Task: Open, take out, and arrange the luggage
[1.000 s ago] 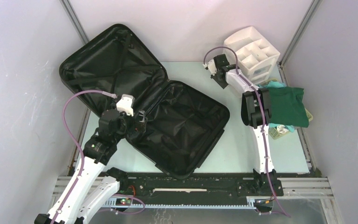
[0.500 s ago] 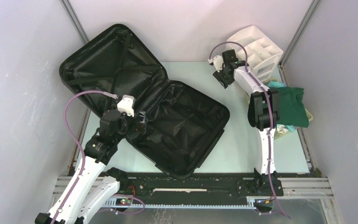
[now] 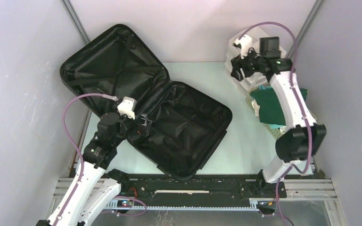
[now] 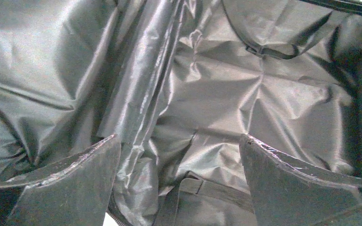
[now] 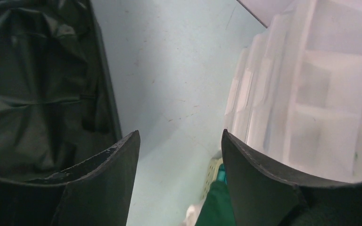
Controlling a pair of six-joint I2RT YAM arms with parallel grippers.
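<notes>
The black suitcase (image 3: 146,103) lies wide open on the table. Its lid leans toward the back left and shows crossed straps. Its lower half shows wrinkled black lining and looks empty. My left gripper (image 3: 140,125) hovers open over the near left rim of the lower half. In the left wrist view its jaws (image 4: 179,155) stand apart over the lining (image 4: 207,94) and a strap. My right gripper (image 3: 239,70) is open and empty, raised at the left face of the white drawer organizer (image 3: 259,49). The right wrist view shows its jaws (image 5: 180,136) apart over bare table.
A folded green cloth (image 3: 271,106) lies on a pale yellow perforated basket (image 3: 278,133) at the right, below the right forearm. The organizer (image 5: 311,80) fills the right of the right wrist view, the suitcase edge (image 5: 103,94) its left. Walls enclose the table.
My right arm has risen from low over the table beside the organizer's left face, its forearm now over the green cloth. The left arm has barely moved.
</notes>
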